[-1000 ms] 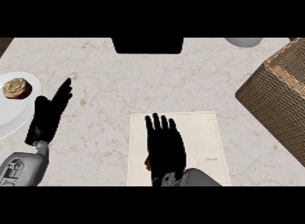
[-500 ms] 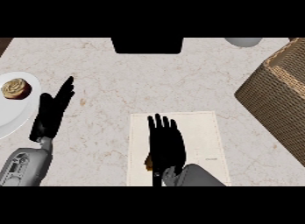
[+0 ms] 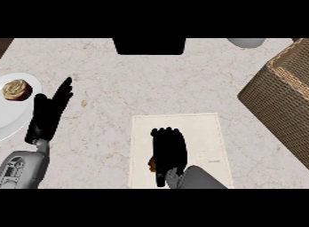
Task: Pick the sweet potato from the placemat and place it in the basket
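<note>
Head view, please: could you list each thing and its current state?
Right hand: over the placemat, fingers curling down onto the sweet potato.
Sweet potato: on placemat, mostly hidden.
Left hand: open, resting.
Basket: upright, at the right.
Plate: holds a pastry.

The right hand (image 3: 168,148) covers nearly all of the sweet potato (image 3: 152,164); only a brown sliver shows at its left side. The basket (image 3: 289,102) runs off the right edge, the plate (image 3: 1,116) off the left.

right hand (image 3: 168,148) fingers curled over sweet potato (image 3: 152,164) on placemat (image 3: 203,133)
</note>
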Robot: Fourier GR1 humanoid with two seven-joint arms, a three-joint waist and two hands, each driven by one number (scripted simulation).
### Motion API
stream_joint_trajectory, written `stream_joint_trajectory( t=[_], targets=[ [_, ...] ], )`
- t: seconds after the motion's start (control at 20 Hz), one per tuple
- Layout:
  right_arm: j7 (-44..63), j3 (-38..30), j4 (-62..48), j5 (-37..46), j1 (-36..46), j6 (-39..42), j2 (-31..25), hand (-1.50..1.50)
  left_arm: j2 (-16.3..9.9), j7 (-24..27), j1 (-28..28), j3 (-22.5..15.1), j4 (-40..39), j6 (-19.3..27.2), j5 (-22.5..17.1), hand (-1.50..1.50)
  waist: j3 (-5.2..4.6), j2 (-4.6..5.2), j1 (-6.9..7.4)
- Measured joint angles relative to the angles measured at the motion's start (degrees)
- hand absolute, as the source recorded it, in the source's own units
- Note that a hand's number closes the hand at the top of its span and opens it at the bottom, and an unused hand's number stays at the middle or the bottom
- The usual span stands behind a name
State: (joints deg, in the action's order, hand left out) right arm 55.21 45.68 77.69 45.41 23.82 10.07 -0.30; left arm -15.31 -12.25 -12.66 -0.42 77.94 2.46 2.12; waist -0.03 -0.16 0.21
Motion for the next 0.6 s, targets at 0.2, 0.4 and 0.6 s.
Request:
stream_joint_trajectory(
  t=[0.2,0.4,0.6],
  targets=[
    [-1.4,0.8,-1.1,2.8,1.4,1.5,-0.2,1.5,0.4,-0.2,-0.1,0.1,0.3,0.0,0.9,0.0,0.01,-0.01,-0.02],
    [-4.7,0.7,-1.6,5.4,1.5,2.4,-1.1,1.5,0.5,0.9,1.5,0.7,0.8,-0.4,1.2,0.0,0.0,-0.22,-0.02],
    [-7.8,2.8,1.8,8.2,-0.7,3.6,-3.6,1.5,0.9,-0.4,1.6,1.0,2.0,-0.5,1.4,0.0,-0.01,-0.33,-0.24]
  ],
)
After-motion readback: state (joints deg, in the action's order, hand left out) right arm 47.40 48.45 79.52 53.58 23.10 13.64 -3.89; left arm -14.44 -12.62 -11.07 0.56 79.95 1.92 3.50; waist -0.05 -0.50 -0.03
